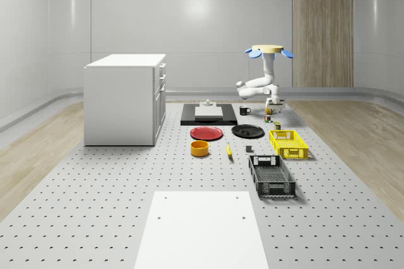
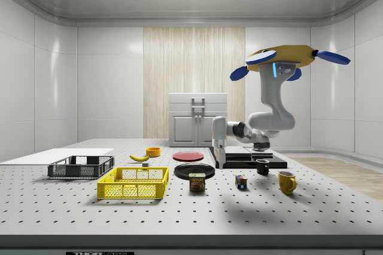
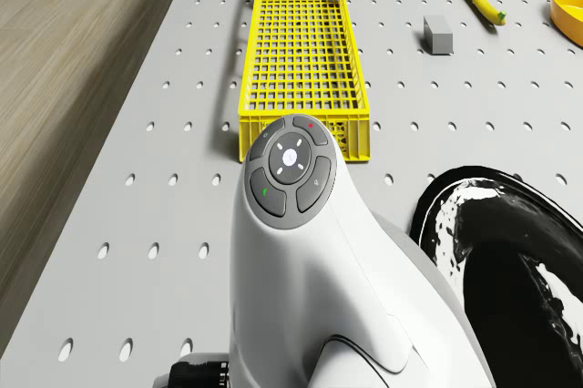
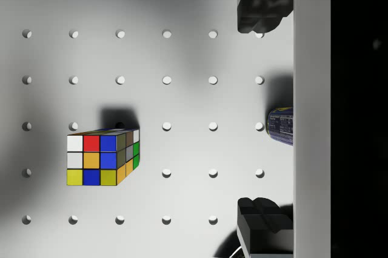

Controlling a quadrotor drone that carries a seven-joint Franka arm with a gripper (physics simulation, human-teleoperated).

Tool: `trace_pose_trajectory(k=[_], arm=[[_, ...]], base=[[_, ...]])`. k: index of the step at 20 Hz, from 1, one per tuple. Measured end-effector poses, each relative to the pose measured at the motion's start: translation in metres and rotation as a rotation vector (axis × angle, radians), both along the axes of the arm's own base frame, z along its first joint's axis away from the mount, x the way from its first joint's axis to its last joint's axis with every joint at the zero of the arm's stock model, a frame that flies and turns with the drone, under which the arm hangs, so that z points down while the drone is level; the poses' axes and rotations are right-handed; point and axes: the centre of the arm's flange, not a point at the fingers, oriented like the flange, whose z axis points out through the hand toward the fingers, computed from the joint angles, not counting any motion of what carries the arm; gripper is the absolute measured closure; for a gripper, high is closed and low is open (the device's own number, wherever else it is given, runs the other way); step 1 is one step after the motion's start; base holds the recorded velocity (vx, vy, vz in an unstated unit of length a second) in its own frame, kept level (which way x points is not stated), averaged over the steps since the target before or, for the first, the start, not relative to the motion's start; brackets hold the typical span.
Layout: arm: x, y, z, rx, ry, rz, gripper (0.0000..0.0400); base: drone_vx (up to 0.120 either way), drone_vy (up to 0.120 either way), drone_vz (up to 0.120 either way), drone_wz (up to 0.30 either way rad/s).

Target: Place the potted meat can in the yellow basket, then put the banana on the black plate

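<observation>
The potted meat can (image 2: 197,182) stands upright on the perforated table between the yellow basket (image 2: 134,183) and a Rubik's cube (image 2: 241,181). In the whole-scene view the can (image 1: 276,125) is just behind the basket (image 1: 288,144). The wrist view catches a blue edge of the can (image 4: 280,126) level with the gap between my open fingers (image 4: 267,9). My gripper (image 2: 219,160) points down a little above the table, beside the black plate (image 2: 194,170). The banana (image 1: 228,149) lies in front of the black plate (image 1: 247,131). The drone (image 2: 287,57) hovers over the table's far part.
The Rubik's cube (image 4: 102,158) lies off to one side of the gripper. A black mug (image 2: 262,167) and a yellow mug (image 2: 286,182) stand nearby. Further off are a red plate (image 1: 206,133), an orange bowl (image 1: 199,148), a black basket (image 1: 271,176), and a white cabinet (image 1: 125,98).
</observation>
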Motion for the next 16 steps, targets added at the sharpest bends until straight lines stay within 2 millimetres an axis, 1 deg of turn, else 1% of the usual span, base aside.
trace_pose_trajectory(k=[3, 8, 10, 13, 16], arm=[[0.0000, 0.0000, 0.0000, 0.000, 0.000, 0.000, 0.0000], [0.0000, 0.0000, 0.0000, 0.000, 0.000, 0.000, 0.0000], [0.0000, 0.0000, 0.0000, 0.000, 0.000, 0.000, 0.0000], [0.0000, 0.0000, 0.0000, 0.000, 0.000, 0.000, 0.0000], [0.0000, 0.0000, 0.0000, 0.000, 0.000, 0.000, 0.0000]], base=[[0.120, 0.000, 0.000, 0.000], [0.120, 0.000, -0.120, 0.000], [0.120, 0.000, 0.000, 0.000], [0.120, -0.067, 0.000, 0.000], [0.120, 0.000, 0.000, 0.000]])
